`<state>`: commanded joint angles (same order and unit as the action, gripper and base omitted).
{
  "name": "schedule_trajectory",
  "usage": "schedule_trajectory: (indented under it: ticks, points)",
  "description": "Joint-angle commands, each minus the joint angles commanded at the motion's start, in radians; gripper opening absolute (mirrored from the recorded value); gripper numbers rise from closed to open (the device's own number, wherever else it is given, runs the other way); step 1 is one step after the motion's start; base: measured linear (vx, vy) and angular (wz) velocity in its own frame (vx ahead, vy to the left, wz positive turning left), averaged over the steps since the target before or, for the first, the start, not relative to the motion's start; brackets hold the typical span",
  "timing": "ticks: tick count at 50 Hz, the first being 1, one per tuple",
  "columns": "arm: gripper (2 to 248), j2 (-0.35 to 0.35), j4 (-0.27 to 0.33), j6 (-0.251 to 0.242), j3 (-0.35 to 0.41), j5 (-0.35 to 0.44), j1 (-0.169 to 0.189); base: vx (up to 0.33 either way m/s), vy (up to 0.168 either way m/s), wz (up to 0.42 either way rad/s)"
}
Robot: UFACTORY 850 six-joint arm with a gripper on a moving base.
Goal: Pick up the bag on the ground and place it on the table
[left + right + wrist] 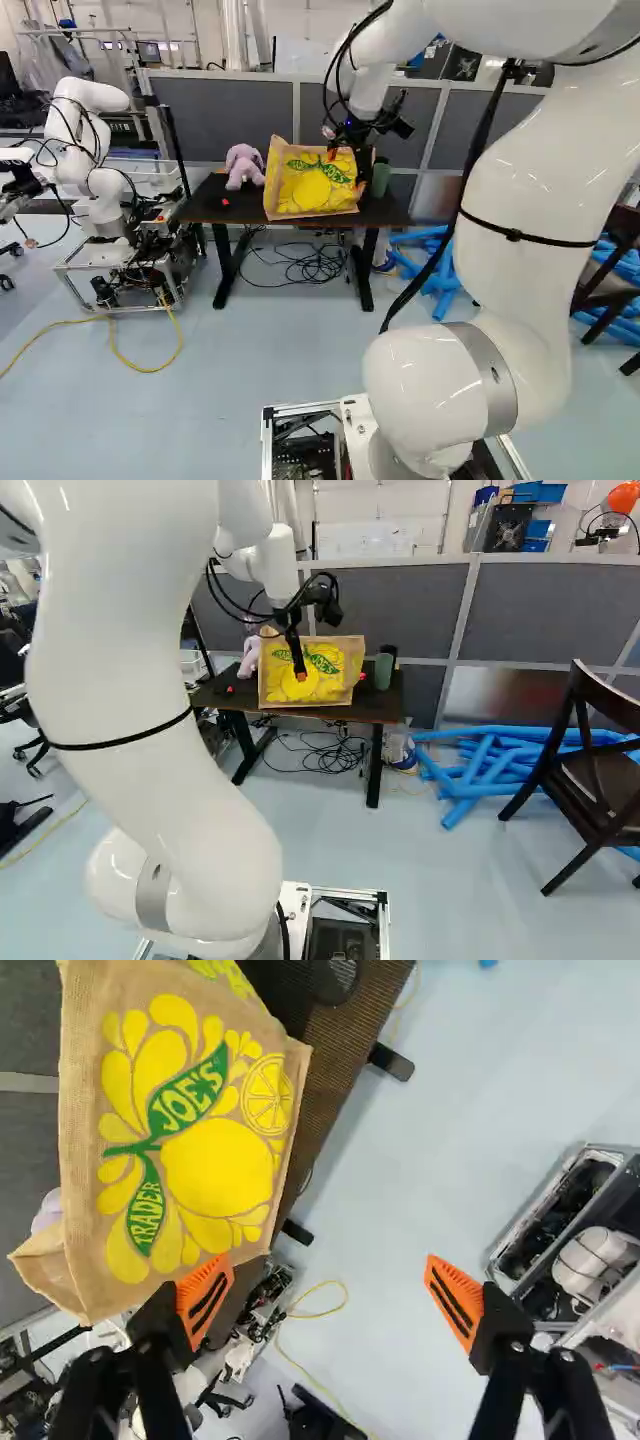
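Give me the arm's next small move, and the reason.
Probably ease the gripper back, away from the bag, fingers open: the bag appears to rest on the table already, and the fingers stand wide apart without gripping it.

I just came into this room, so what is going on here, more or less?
A white robot arm has its black gripper with orange pads close by a tan bag with yellow lemon print. The gripper is wide open and holds nothing. The bag is on the dark brown table, beside a pink plush toy, so the placing looks done.
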<state>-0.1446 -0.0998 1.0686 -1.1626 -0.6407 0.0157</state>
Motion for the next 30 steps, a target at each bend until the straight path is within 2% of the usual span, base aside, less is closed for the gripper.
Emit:
schedule_trajectory:
  ticks: [30]
  points:
    - [247, 0.109, 0.026, -0.275, 0.277, 0.389, -0.004, 0.000, 0.000, 0.000]
